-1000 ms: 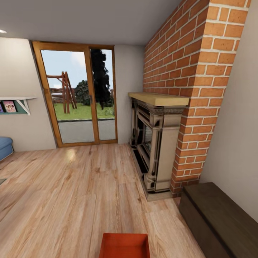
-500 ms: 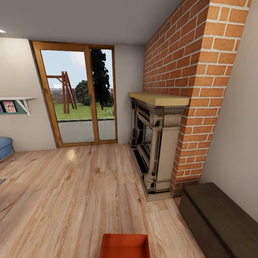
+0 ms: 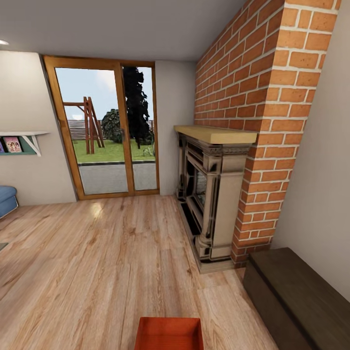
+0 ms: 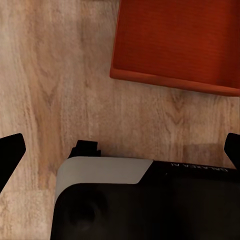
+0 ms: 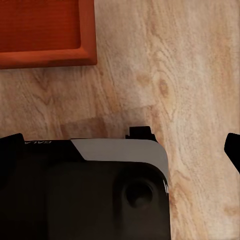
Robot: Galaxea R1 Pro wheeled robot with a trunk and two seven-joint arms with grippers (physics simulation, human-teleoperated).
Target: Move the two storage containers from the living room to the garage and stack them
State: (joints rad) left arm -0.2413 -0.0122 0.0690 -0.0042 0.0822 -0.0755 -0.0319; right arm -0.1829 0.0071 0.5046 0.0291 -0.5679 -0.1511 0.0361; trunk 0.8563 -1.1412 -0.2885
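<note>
Both grippers hang above the wood plank floor [image 3: 107, 262] with their jaws spread wide and nothing between them. In the left wrist view, the left gripper [image 4: 120, 150] shows two dark fingertips [image 4: 11, 150] at opposite edges of the picture, far apart, with bare planks and part of the robot's own dark body below. In the right wrist view, the right gripper [image 5: 120, 147] shows the same: two dark fingertips [image 5: 233, 147] at the picture's edges, well apart, holding nothing.

One storage container [image 3: 168, 333] is in sight: an orange-red open-topped bin sitting flat on the planks at the bottom edge of the head view, directly in front of the robot. Each wrist view catches one part of an orange-red bin, [image 4: 175, 45] and [image 5: 45, 32], resting on the floor ahead of the fingertips and apart from them; whether both are the same bin cannot be told.

Around it is the living room. One brick fireplace [image 3: 214, 194] with a pale wooden mantel stands to the right, and one long dark low cabinet [image 3: 296, 296] sits against the right wall, near the bin. One wood-framed glass door [image 3: 107, 131] of two panes faces the robot. At the left are one wall shelf [image 3: 24, 141] and the corner of one blue sofa [image 3: 6, 198].
</note>
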